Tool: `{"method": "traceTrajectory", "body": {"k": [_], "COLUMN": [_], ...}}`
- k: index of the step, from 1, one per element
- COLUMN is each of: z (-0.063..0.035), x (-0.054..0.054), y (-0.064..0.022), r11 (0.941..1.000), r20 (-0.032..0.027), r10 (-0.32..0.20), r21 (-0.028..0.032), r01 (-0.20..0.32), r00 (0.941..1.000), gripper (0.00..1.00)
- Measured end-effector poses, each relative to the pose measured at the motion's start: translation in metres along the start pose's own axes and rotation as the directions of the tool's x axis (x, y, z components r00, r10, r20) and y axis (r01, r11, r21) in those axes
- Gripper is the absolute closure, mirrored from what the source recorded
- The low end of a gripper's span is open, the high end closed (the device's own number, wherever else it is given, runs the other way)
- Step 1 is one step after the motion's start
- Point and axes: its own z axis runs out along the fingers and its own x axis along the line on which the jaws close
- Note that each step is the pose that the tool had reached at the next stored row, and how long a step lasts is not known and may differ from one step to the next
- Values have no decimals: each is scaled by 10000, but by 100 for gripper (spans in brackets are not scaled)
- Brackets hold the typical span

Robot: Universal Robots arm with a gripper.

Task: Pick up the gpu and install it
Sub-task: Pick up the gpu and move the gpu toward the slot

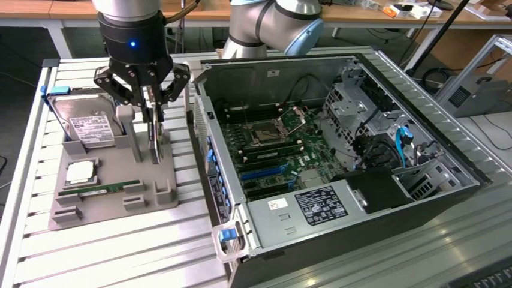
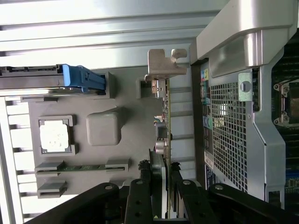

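Gripper [image 2: 163, 166] clamped on the gpu [image 2: 166, 116], card lifted.
I see the gpu held on edge above the tray [image 2: 133, 154], just beside the open case [image 1: 280, 72]. The grasp looks made; the card is lifted, the install is not done.

Robotics lab, assembly test cell. Industrial robot arm [image 1: 272, 24] over slatted aluminium table [image 1: 120, 252]; open PC tower [image 1: 264, 75] on it; hard drive [image 1: 88, 123] slotted in grey fixture tray [image 1: 104, 207], gpu in gripper above it; wooden benches [image 1: 360, 15], aluminium-profile frame [image 1: 488, 60] behind.
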Motion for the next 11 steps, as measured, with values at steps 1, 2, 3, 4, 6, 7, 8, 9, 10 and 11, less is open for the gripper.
{"method": "traceTrajectory", "body": {"k": [1,2,3,4,6,7,8,9,10,11], "z": [-3,-6,-9,-12,-16,-18,-25,-30,-31,-32], "x": [0,0,0,0,-1,-1,-1,-1,-1,-1], "y": [0,0,0,0,-1,-1,-1,-1,-1,-1], "r11": [10000,10000,10000,10000,10000,10000,10000,10000,10000,10000], "r20": [0,0,0,0,-1,0,0,0,0,-1], "r10": [0,0,0,0,0,0,0,0,0,0], "r21": [1,1,0,0,1,0,0,0,1,1], "r01": [0,0,0,0,0,0,0,0,0,0], "r00": [10000,10000,10000,10000,10000,10000,10000,10000,10000,10000], "gripper": [73,73,73,73,73,73,73,73,73,73]}}
